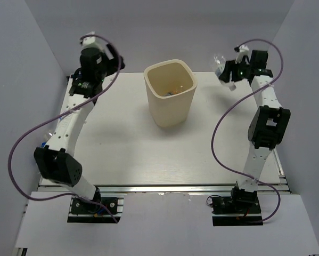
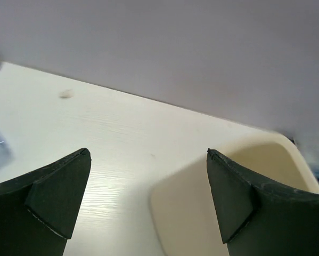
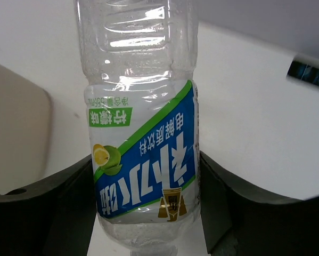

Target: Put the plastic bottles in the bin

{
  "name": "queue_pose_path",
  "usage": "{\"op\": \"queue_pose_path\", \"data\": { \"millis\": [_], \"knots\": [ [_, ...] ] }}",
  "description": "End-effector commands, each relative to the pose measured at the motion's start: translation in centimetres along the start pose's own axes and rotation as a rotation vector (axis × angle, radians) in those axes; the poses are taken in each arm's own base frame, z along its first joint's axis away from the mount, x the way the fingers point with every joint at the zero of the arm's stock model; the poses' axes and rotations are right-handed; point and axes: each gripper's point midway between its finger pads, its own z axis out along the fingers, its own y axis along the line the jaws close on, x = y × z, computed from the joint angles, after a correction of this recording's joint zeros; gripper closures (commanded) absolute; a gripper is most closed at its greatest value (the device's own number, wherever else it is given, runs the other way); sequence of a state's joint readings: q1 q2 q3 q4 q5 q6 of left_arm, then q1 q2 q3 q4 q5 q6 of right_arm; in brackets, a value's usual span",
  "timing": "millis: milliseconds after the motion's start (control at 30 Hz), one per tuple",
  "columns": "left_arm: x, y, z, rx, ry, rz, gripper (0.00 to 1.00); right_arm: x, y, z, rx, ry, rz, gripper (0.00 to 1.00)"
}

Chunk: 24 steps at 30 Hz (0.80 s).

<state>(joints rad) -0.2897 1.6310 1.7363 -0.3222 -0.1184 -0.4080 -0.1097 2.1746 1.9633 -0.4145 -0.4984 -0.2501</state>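
Right end effector clasps a clear bottle, bin nearby.

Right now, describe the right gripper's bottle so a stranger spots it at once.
From the cream bin at the table's far middle, look right to the right gripper. Between its fingers sits a clear crinkled bottle with a blue-white lemon label; the left gripper holds nothing.

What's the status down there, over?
Left jaws open, empty. Right jaws closed on clear bottle. Bin not yet reached; nothing in between.
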Motion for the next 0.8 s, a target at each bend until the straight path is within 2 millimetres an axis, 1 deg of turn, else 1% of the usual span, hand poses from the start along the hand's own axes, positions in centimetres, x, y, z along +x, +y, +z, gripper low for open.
{"op": "queue_pose_path", "data": {
  "millis": [0,33,67,100,133,167,200,233,267,300,333,367,400,433,467,500,533,567,600,667,700,767],
  "knots": [
    [0.2,7.6,-3.0,-0.235,-0.043,-0.112,0.02,-16.0,9.1,-9.5,-0.133,-0.389,-0.147,0.64],
    [0.6,8.9,-3.6,-0.27,-0.046,-0.127,0.02,-17.6,10.5,-10.7,-0.141,-0.435,-0.17,0.64],
    [0.2,9.8,-4.7,-0.293,-0.069,-0.17,0.02,-19.3,12.3,-12.7,-0.144,-0.488,-0.207,0.64],
    [0.6,11.1,-5.2,-0.321,-0.068,-0.193,0.02,-20.7,15.5,-13.0,-0.184,-0.533,-0.254,0.63],
    [0.8,13.4,-5.8,-0.372,-0.071,-0.22,0.02,-21.4,17.2,-13.5,-0.198,-0.559,-0.272,0.61],
    [2.4,15.1,-6.2,-0.415,-0.047,-0.256,0.02,-22.0,18.8,-14.2,-0.203,-0.584,-0.294,0.6],
    [2.8,16.2,-7.0,-0.448,-0.044,-0.273,0.02,-22.3,22.1,-13.9,-0.256,-0.596,-0.323,0.59],
    [3.0,17.8,-7.6,-0.493,-0.048,-0.288,0.02,-22.5,23.8,-14.0,-0.28,-0.604,-0.337,0.59],
    [4.2,18.5,-7.9,-0.524,-0.032,-0.302,0.02,-22.3,25.3,-13.6,-0.321,-0.599,-0.333,0.59],
    [4.4,20.4,-8.7,-0.585,-0.034,-0.315,0.02,-22.0,28.0,-13.1,-0.384,-0.592,-0.334,0.59],
    [4.2,21.6,-9.5,-0.638,-0.054,-0.322,0.02,-21.8,29.3,-12.8,-0.421,-0.592,-0.326,0.59],
    [4.8,22.4,-9.9,-0.67,-0.052,-0.339,0.02,-21.2,30.3,-11.9,-0.458,-0.568,-0.306,0.58],
    [5.3,23.2,-10.6,-0.707,-0.045,-0.355,0.02,-20.4,32.0,-11.1,-0.492,-0.549,-0.305,0.56],
    [5.3,24.6,-11.3,-0.753,-0.057,-0.378,0.02,-20.1,32.7,-10.6,-0.506,-0.546,-0.308,0.54],
    [5.6,25.4,-11.8,-0.778,-0.062,-0.409,0.02,-19.4,33.3,-10.0,-0.532,-0.529,-0.286,0.53],
    [6.7,26.4,-12.4,-0.812,-0.041,-0.421,0.02,-18.6,34.2,-9.4,-0.557,-0.508,-0.27,0.49],
    [6.6,27.9,-13.4,-0.858,-0.058,-0.436,0.02,-18.4,34.6,-9.1,-0.567,-0.502,-0.268,0.46],
    [7.0,28.7,-14.0,-0.89,-0.063,-0.453,0.02,-17.9,34.9,-8.9,-0.575,-0.486,-0.266,0.43],
    [7.7,29.6,-14.7,-0.926,-0.048,-0.459,0.02,-17.6,35.3,-8.8,-0.582,-0.481,-0.269,0.36],
    [7.7,31.4,-16.2,-0.998,-0.07,-0.476,0.02,-17.0,35.6,-8.7,-0.599,-0.465,-0.274,0.28],
    [7.9,31.8,-16.6,-1.021,-0.069,-0.478,0.02,-16.8,35.9,-8.7,-0.606,-0.459,-0.277,0.2],
    [7.7,32.9,-17.5,-1.072,-0.097,-0.473,0.02,-16.7,36.2,-9.1,-0.616,-0.454,-0.291,0.14]
  ]
}}
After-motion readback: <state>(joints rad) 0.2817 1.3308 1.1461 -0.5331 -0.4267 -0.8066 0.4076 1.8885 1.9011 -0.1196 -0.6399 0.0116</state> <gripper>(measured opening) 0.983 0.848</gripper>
